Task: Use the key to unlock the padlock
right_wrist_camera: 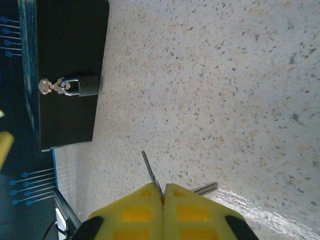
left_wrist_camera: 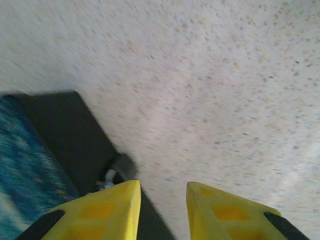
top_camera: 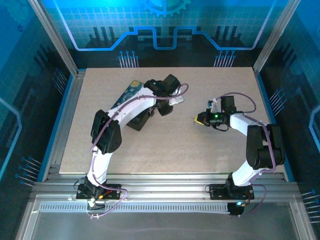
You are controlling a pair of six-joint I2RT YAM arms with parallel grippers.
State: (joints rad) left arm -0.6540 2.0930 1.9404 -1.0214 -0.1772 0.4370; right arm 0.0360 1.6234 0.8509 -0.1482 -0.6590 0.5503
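Black box (right_wrist_camera: 65,60) sits left of centre on the bench (right_wrist_camera: 225,100). The padlock (right_wrist_camera: 90,86) hangs on its front hasp, shackle threaded through. Left fingers (left_wrist_camera: 131,200) stand narrowly apart, holding nothing, just beside the box. Right fingers (right_wrist_camera: 150,202) are pressed together on the key (right_wrist_camera: 148,172), well apart from the padlock.

Nothing legible out here, folks: the blue circuit-patterned back panel (top_camera: 100,25) at twelve o'clock carries just a gear emblem (top_camera: 165,7), no letters or numbers anywhere.
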